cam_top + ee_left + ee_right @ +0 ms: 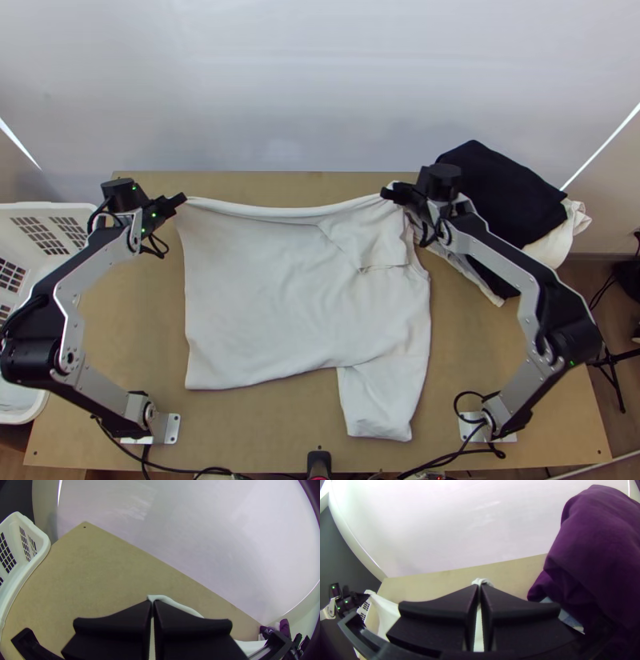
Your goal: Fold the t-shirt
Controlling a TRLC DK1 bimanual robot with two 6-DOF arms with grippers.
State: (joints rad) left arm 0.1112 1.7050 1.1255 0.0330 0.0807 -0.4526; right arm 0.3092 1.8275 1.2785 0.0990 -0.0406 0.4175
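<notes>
The white t-shirt (280, 296) lies mostly spread on the table, one sleeve pointing to the near edge and a flap folded over near its upper right. Its far edge is stretched between both grippers. At its far left corner, my left gripper (182, 198) is shut on the cloth; in the left wrist view a bit of shirt (163, 598) comes out between the tips of the left gripper (152, 602). At the far right, my right gripper (386, 193) is shut on the other end; the right wrist view has white cloth (482, 581) pinched by the right gripper (479, 586).
A white basket (48, 210) stands at the left table edge. A pile of clothes with a dark garment (512, 192) on top lies at the back right, close beside the right gripper. Bare table (264, 428) shows along the near edge.
</notes>
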